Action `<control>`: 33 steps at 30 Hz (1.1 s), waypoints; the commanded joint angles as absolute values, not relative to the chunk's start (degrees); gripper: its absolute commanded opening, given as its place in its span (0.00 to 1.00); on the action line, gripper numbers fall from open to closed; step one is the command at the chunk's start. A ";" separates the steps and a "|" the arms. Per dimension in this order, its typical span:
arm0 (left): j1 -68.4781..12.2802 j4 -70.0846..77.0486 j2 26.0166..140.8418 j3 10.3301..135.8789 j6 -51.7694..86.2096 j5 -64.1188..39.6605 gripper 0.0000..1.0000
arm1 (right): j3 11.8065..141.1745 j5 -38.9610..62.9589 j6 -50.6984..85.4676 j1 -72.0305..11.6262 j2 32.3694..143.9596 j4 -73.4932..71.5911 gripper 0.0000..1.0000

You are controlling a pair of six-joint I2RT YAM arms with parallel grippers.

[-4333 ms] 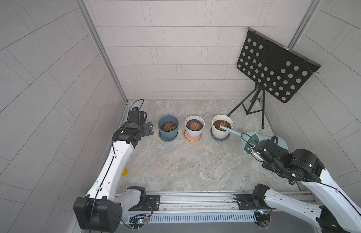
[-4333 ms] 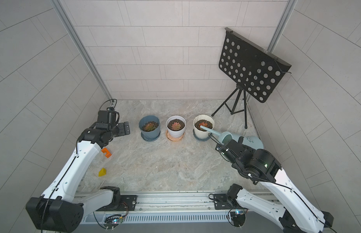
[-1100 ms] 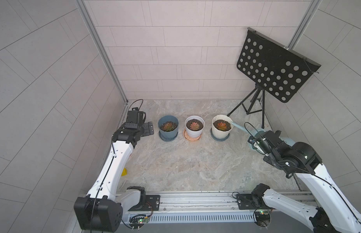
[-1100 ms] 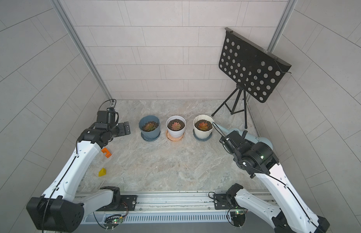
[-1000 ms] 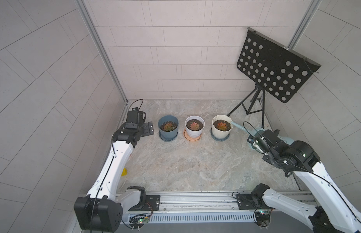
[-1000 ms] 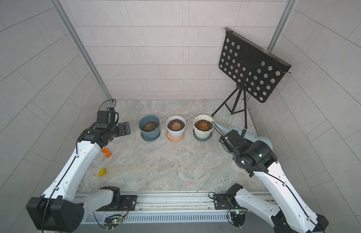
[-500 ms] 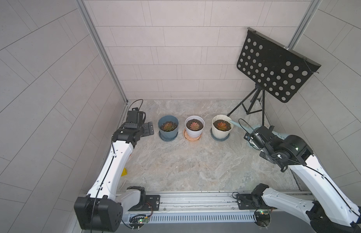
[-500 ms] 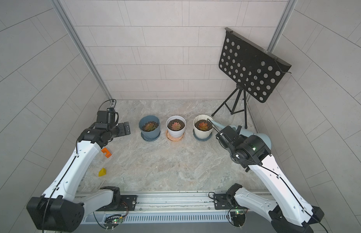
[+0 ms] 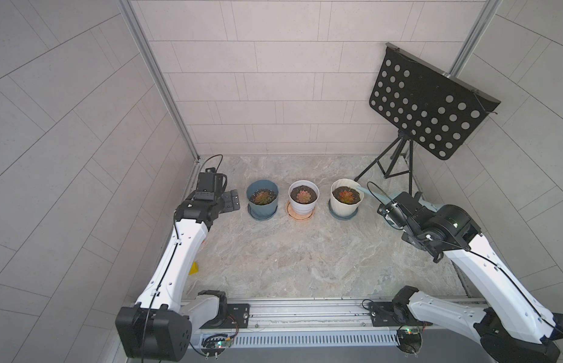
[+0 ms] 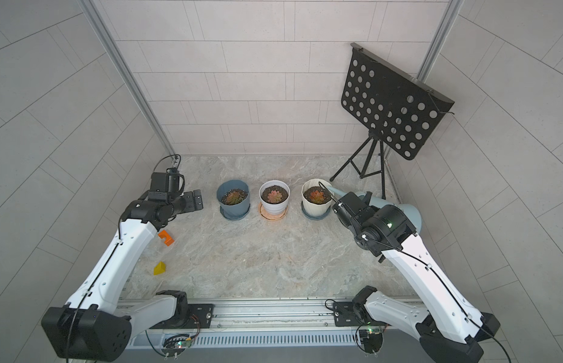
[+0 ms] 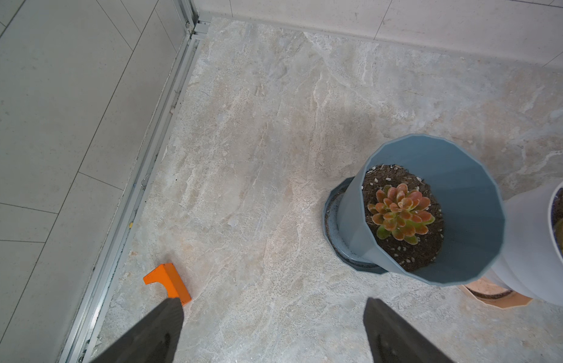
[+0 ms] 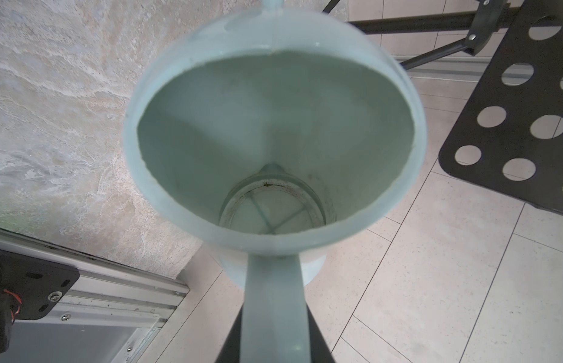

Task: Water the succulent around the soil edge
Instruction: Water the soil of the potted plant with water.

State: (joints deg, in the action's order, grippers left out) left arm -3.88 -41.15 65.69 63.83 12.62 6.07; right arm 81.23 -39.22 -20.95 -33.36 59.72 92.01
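With right gripper [image 12: 275,341] shut on handle [image 12: 274,292], holds watering can [image 12: 274,125], spout [image 9: 367,191] at cream pot [image 9: 343,210] rim, 3 o'clock of succulent [image 9: 346,195]. Holds left gripper [image 11: 272,303] wide open, empty, 9 o'clock of blue pot [image 9: 262,208].

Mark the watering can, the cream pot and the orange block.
watering can [image 12: 274,132], right wrist view, inner wall.
cream pot [image 9: 345,208], in a top view, front outer wall.
orange block [image 11: 173,279], left wrist view, top face.

A row of pots [image 9: 303,201] — watering can [image 10: 406,213] right, stand [image 9: 431,116] behind.
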 commanded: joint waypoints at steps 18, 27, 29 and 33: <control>-3.38 -42.95 65.89 66.20 12.92 4.85 0.97 | 86.30 -44.37 -20.31 -34.89 63.87 102.49 0.00; -3.21 -43.07 65.84 66.27 12.92 4.57 0.97 | 87.00 -44.55 -20.32 -35.29 65.10 102.48 0.00; -3.17 -43.04 65.88 66.28 12.92 4.48 0.97 | 87.26 -44.54 -20.36 -35.47 65.46 102.53 0.00; -3.16 -43.07 65.90 66.31 12.99 4.38 0.97 | 87.69 -44.52 -20.30 -35.77 66.25 102.52 0.00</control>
State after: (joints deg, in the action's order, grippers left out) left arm -3.60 -41.95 65.71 64.49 12.62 4.49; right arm 85.82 -41.04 -20.97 -35.38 66.22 92.03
